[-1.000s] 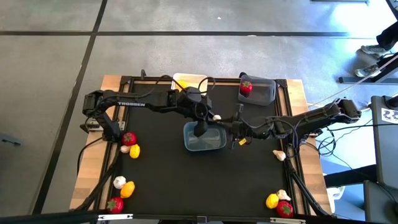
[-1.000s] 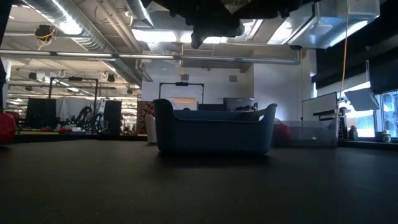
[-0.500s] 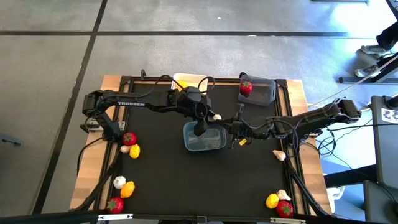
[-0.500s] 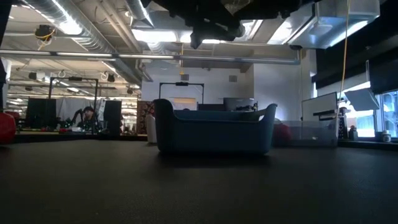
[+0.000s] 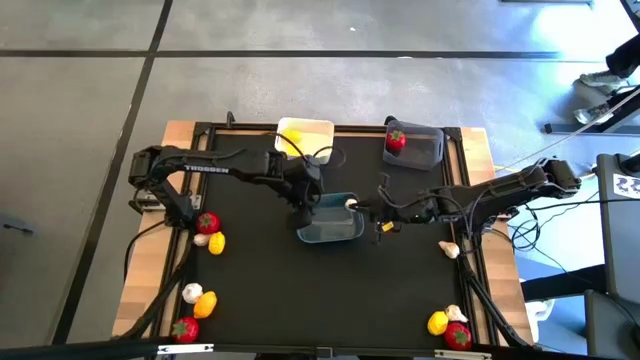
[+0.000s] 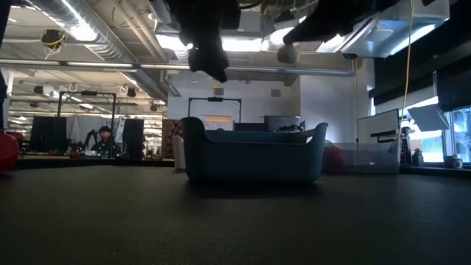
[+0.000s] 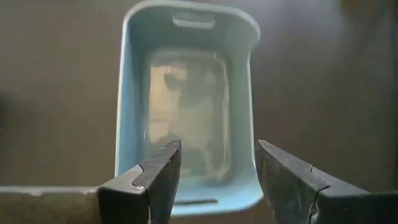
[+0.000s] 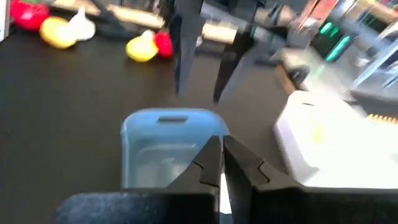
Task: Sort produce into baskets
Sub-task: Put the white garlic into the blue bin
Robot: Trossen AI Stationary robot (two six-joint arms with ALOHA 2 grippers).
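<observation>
The blue-grey basket [image 5: 330, 222] stands at the table's middle and looks empty in the left wrist view [image 7: 186, 112]. My left gripper [image 5: 303, 197] hangs open above the basket's left end, its fingers [image 7: 163, 177] apart and holding nothing. My right gripper [image 5: 358, 207] is shut on a whitish garlic bulb [image 5: 350, 205] above the basket's right end; the bulb also shows in the low view [image 6: 287, 53], well above the rim. The white basket [image 5: 305, 135] holds a yellow piece. The dark grey basket [image 5: 415, 148] holds a red piece. My right gripper holds the garlic bulb [image 6: 287, 53] at its fingers' free ends, coming nearly level from the table's right side. The bulb is lifted clear above the blue-grey basket. The fingers [image 8: 211, 163] hide the place of contact in the wrist view.
Loose produce lies at the left edge [image 5: 208, 228], the near left corner [image 5: 195, 305], the right edge [image 5: 449, 249] and the near right corner [image 5: 448, 325]. Cables run along the table's sides.
My left gripper has moved from above the basket's middle toward the table's left edge and now hangs over the basket's left end. My right gripper has carried the garlic bulb toward the near edge, to above the basket's right end.
</observation>
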